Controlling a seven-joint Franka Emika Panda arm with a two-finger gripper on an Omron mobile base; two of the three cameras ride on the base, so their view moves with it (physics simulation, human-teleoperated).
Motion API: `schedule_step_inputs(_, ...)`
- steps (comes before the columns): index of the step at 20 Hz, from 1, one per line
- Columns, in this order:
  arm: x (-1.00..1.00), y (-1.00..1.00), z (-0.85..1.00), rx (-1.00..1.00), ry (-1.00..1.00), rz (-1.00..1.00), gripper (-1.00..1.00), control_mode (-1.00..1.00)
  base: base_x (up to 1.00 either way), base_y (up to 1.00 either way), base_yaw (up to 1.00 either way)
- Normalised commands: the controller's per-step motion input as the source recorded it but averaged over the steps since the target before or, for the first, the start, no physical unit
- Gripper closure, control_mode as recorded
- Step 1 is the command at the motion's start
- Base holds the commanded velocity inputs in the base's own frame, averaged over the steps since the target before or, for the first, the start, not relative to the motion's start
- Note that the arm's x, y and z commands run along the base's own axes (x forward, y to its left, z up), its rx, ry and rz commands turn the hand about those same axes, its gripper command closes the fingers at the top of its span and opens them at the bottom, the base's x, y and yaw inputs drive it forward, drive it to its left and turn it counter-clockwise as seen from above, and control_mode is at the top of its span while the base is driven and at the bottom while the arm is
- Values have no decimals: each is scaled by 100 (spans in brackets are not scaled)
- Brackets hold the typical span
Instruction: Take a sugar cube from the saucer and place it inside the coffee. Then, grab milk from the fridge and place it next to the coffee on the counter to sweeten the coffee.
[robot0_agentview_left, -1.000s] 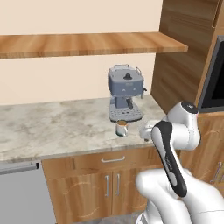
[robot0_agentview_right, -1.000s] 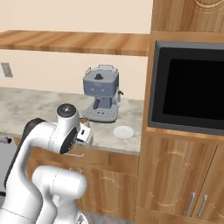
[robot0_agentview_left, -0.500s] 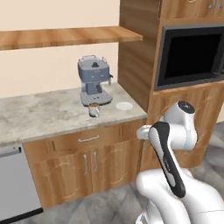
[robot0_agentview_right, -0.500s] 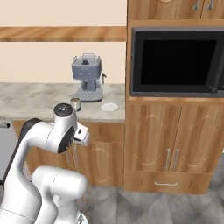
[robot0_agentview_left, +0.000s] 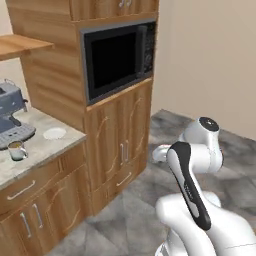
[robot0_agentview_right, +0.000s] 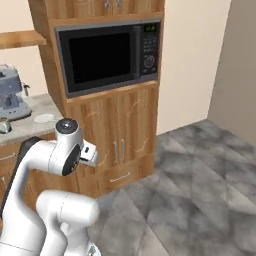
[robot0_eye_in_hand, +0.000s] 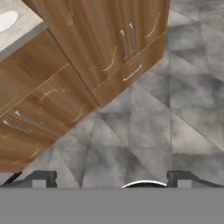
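Coffee (robot0_agentview_left: 17, 150) stands on the desk (robot0_agentview_left: 45, 150) beside the saucer (robot0_agentview_left: 54, 133), off to the arm's left and well apart from the fingers (robot0_eye_in_hand: 37, 178), which point down at grey floor, spread wide and empty. Oven cabinet (robot0_agentview_right: 117, 135) rises beside the desk.

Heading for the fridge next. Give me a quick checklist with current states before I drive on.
1. Hand empty: ok, nothing sits between the wide-apart fingertips.
2. Coffee upright on the counter: ok.
3. Sugar cube off the saucer: ok, the saucer looks empty.
4. Fridge located: not ok; the microwave and tall wooden cabinet are ahead.
5. Floor ahead free of obstacles: ok.
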Motion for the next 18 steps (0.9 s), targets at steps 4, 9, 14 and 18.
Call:
schedule_step_inputs(4, 0, 0, 0, 0, 0, 0, -100, 100, -2, 17, -91)
schedule_step_inputs(9, 0, 0, 0, 0, 0, 0, -100, 100, -29, 26, -85)
schedule_step_inputs(14, 0, 0, 0, 0, 0, 0, -100, 100, -100, 11, -68)
schedule_step_inputs(18, 0, 0, 0, 0, 0, 0, -100, 100, -48, 4, -86)
